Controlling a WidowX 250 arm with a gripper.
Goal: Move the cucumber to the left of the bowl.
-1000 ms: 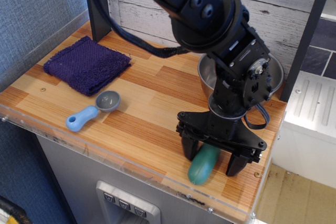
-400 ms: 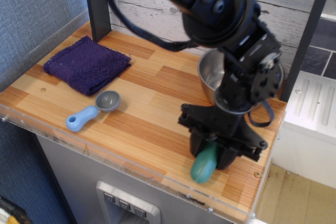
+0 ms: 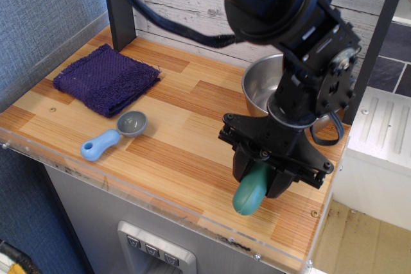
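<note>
The teal-green cucumber is held between the fingers of my black gripper near the front right of the wooden counter. The gripper is shut on its upper end; the lower end hangs free just above the counter. The shiny steel bowl stands behind the gripper at the back right, partly hidden by my arm.
A grey scoop with a blue handle lies at the front left. A folded purple towel lies at the back left. The counter's front edge runs just below the cucumber. A dark post stands at the back.
The gripper has closed its open fingers onto the cucumber and lifted it slightly off the counter; the arm has risen.
</note>
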